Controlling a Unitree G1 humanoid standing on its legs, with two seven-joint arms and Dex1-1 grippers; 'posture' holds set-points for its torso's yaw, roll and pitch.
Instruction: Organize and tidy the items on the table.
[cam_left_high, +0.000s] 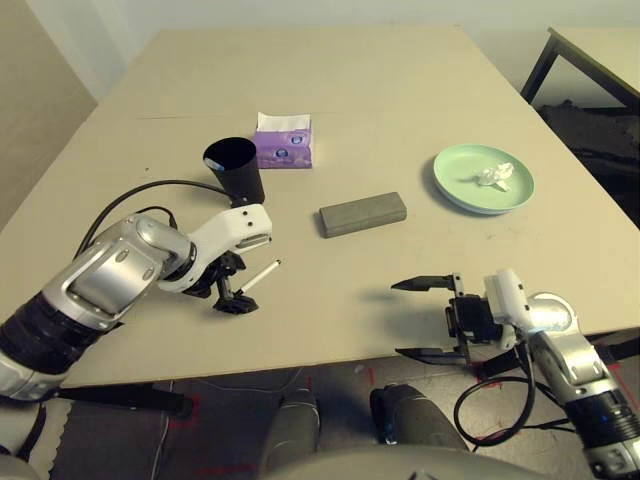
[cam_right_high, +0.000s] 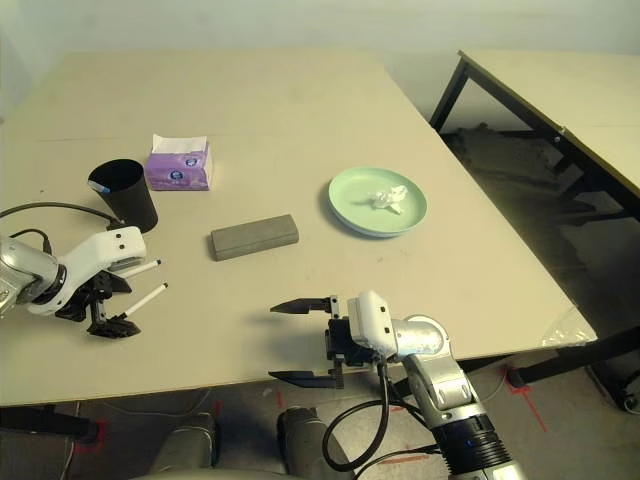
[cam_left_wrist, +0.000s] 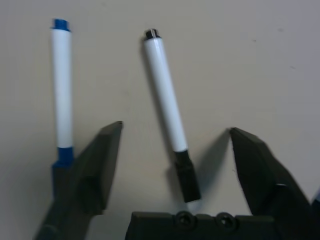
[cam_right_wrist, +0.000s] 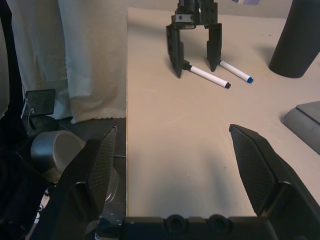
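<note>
**A:** Left hand (cam_left_high: 233, 299) is tipped down over the near-left part of the desk (cam_left_high: 330, 80), fingers spread. Your black-capped marker (cam_left_wrist: 167, 110) lies flat right between the two fingers, cap end closest to the palm, and I can't see either finger touching it. The blue-capped marker (cam_left_wrist: 62, 85) is just beside it, lying outside one finger, cap partly hidden behind that finger.

**B:** And your right one?

**A:** Right hand (cam_left_high: 423, 318) sits at the near edge of the desk, pointing sideways toward the left hand, fingers wide apart with nothing between them. Well apart from both markers.

**B:** Rest of the stuff?

**A:** Black cup (cam_left_high: 236, 168) stands just beyond your left hand, purple tissue pack (cam_left_high: 284, 141) beside it. Grey glasses case (cam_left_high: 363, 214) lies mid-desk. Green plate (cam_left_high: 484, 179) is out to the right with the crumpled tissue (cam_left_high: 494, 176) on it.
</note>
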